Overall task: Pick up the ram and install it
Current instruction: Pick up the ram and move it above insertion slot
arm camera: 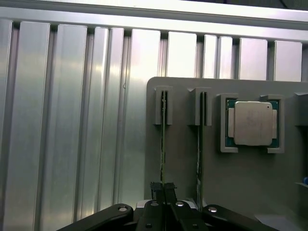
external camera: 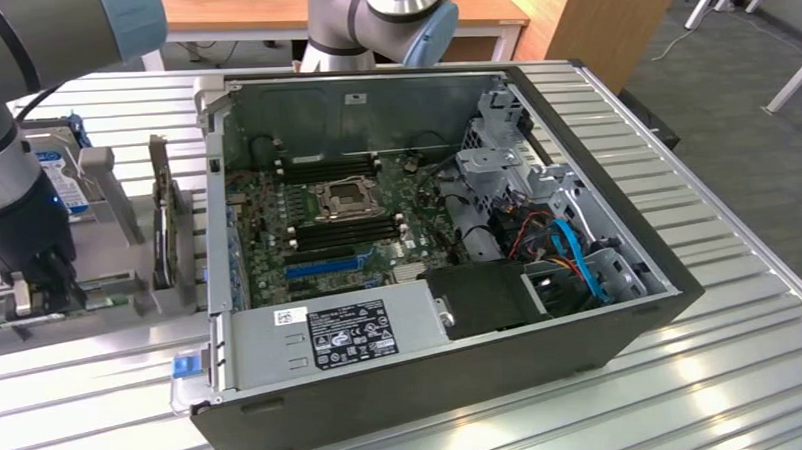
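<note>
The exterior view takes in the wider scene: an open computer case point(external camera: 618, 307) lying on a slatted metal table point(external camera: 726, 374), its motherboard point(external camera: 334, 217) bare, with long black memory slots point(external camera: 327, 168) on either side of the processor socket point(external camera: 344, 198) and a power supply point(external camera: 352, 332) along the near wall. At this view's left, beside the case, the arm point(external camera: 10, 119) reaches down to a grey holder point(external camera: 106, 175) that carries a hard drive point(external camera: 66, 177) and a dark expansion card point(external camera: 170, 233) standing on edge. The wrist view looks straight down on the holder's low end, where the detail is plainer. Two thin green sticks stand upright in parallel grooves, each with its far end caught in a notched grey post, and a processor point(arm camera: 250, 122) with a silver lid sits in a square recess just beside them. The ram point(arm camera: 163, 144) is the stick farther from the processor. It is seen on edge as a narrow dark-green line, so its faces are hidden. It sits in its groove in the holder, well apart from the case. The other stick point(arm camera: 198, 154) stands between it and the processor, untouched. The gripper point(arm camera: 163, 188) is centred over the ram's middle, its two black fingertips point(arm camera: 156, 190) drawn in tight against either face of the board, gripping it with no gap visible. In the exterior view the gripper point(external camera: 43, 288) sits low over the holder at the picture's left edge.
</note>
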{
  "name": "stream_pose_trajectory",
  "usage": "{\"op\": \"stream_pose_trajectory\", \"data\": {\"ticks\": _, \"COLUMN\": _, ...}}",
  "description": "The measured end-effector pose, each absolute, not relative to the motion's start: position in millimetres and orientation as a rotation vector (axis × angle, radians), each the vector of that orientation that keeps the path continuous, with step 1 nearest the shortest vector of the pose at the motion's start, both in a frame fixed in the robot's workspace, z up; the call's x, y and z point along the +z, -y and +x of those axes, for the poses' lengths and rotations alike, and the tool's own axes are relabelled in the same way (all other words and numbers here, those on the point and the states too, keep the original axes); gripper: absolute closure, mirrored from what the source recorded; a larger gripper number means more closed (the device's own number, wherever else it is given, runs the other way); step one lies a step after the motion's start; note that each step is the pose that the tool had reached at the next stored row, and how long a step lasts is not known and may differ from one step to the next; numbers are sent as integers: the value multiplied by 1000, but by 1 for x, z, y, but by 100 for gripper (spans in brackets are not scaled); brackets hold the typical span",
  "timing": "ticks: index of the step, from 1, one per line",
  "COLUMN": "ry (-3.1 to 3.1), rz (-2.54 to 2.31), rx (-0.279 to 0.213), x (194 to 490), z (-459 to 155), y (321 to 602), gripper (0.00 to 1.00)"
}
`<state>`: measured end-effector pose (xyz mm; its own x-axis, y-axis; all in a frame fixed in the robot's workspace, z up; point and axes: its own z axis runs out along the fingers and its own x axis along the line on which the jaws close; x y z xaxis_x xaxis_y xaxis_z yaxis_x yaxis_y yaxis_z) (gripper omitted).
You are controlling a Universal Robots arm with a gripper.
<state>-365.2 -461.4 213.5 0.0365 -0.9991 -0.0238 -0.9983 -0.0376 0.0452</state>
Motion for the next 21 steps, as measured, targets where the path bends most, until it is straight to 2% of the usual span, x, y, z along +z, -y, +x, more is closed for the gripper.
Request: {"op": "stream_pose_trajectory", "data": {"ticks": 21, "ry": 2169, "rz": 2250, "rx": -76, "x": 244, "z": -365, "y": 461, "gripper": 88}}
